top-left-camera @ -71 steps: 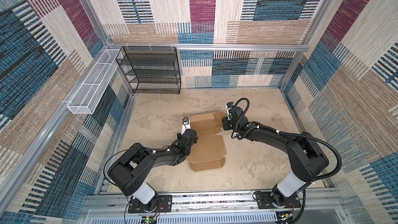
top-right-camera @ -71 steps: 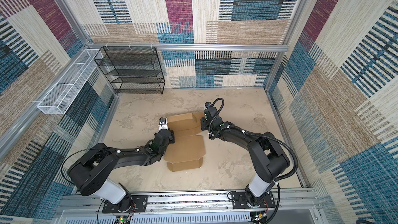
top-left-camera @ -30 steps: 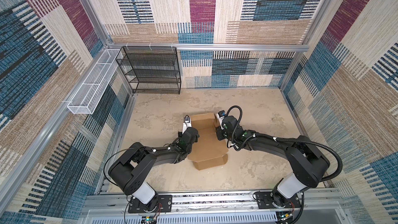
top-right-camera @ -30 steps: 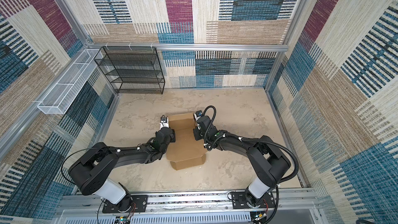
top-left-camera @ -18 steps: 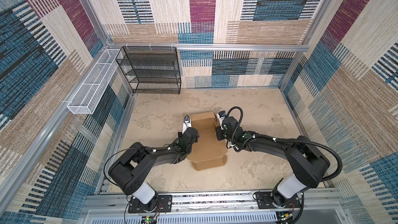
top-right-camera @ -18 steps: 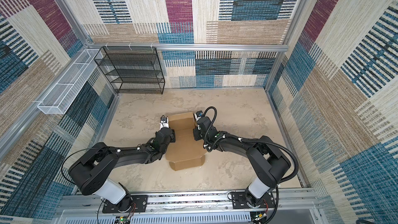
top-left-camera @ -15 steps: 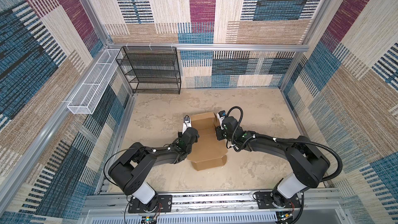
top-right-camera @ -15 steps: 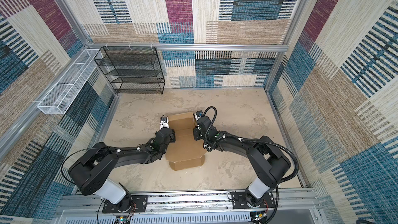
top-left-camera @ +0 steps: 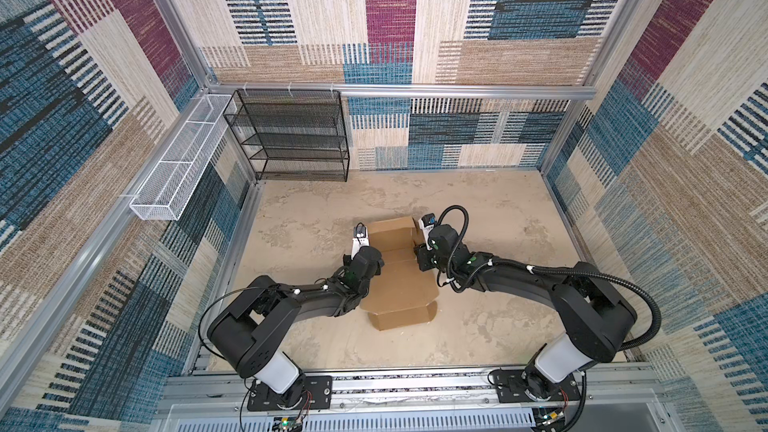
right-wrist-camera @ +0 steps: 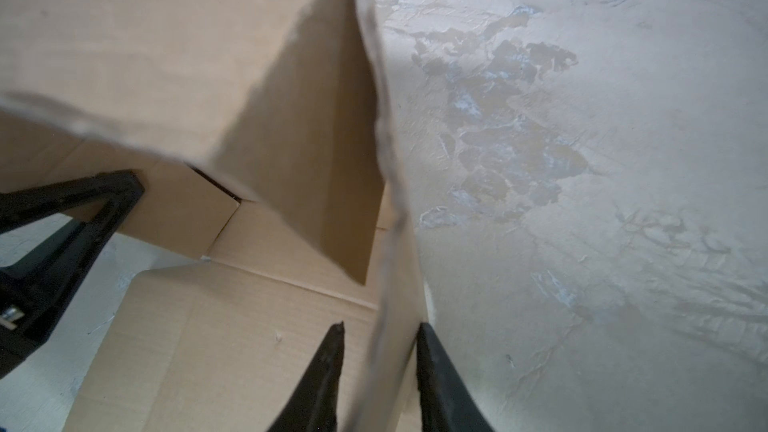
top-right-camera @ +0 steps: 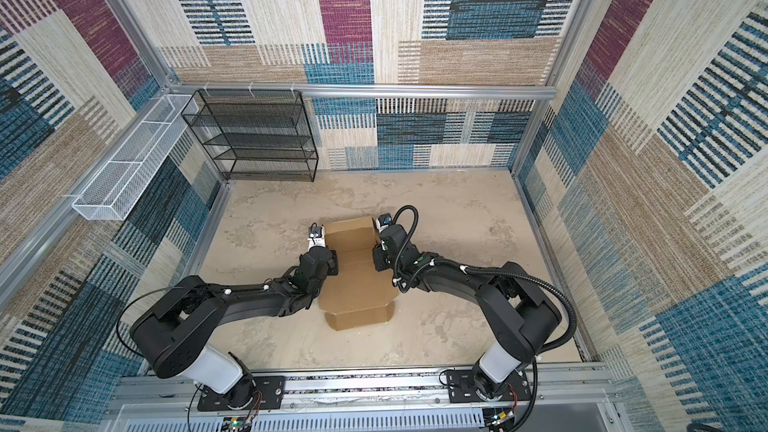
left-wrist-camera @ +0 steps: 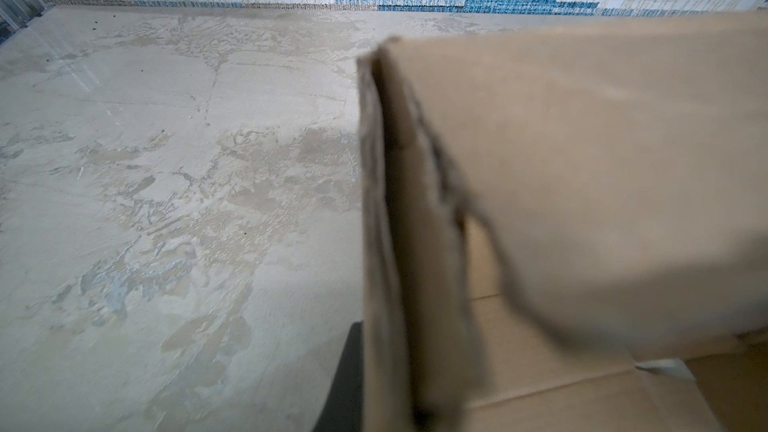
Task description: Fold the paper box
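Observation:
The paper box (top-left-camera: 399, 284) (top-right-camera: 357, 288) is brown cardboard, partly folded, in the middle of the table in both top views. Its back panel and two side walls stand up, and a front flap lies toward the near edge. My left gripper (top-left-camera: 376, 263) (top-right-camera: 332, 265) (left-wrist-camera: 388, 371) is shut on the left side wall (left-wrist-camera: 374, 201); only one dark finger (left-wrist-camera: 345, 388) shows. My right gripper (top-left-camera: 419, 253) (top-right-camera: 376, 257) (right-wrist-camera: 380, 326) stands open astride the right side wall (right-wrist-camera: 386, 243), whose edge sits between the fingers. Across the box floor (right-wrist-camera: 232, 347), the left gripper (right-wrist-camera: 83, 209) shows.
A black wire shelf rack (top-left-camera: 291, 135) stands at the back left against the wall. A white wire basket (top-left-camera: 178, 168) hangs on the left wall. The beige mottled tabletop (top-left-camera: 498, 222) spreads around the box, ringed by an aluminium frame (top-left-camera: 415, 376).
The right gripper's jaws are still open astride the right side wall, which stays upright. Earlier that arm swung in and raised this wall. The left gripper has kept its hold.

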Motion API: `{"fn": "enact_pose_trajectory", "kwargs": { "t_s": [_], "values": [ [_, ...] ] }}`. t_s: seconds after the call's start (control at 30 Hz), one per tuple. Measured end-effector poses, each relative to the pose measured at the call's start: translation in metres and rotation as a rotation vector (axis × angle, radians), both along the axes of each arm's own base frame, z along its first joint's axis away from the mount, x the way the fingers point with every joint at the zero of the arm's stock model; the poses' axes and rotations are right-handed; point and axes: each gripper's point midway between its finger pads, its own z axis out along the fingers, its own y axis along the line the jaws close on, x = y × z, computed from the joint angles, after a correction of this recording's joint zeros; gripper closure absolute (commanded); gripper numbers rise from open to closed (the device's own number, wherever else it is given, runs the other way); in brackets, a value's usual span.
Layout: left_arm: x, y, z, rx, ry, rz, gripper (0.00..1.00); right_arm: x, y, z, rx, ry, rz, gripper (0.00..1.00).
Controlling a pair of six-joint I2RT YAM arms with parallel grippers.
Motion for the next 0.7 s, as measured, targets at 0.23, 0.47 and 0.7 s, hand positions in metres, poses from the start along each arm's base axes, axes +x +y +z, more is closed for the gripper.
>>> {"fn": "enact_pose_trajectory", "kwargs": {
  "t_s": [0.23, 0.47, 0.7],
  "values": [
    [0.0003, 0.0003, -0.0007, 0.007, -0.001, 0.003, 1.0, 0.0006, -0.001, 0.0017, 0.001, -0.004, -0.008, 0.58],
    [0.0011, 0.0, -0.0006, 0.007, -0.002, 0.004, 1.0, -0.0002, -0.0025, 0.0024, 0.006, -0.003, -0.016, 0.53],
    [0.0013, -0.0001, -0.0003, 0.007, -0.002, 0.003, 1.0, -0.0007, -0.0044, 0.0031, 0.009, -0.004, -0.025, 0.47]
  ]
}}
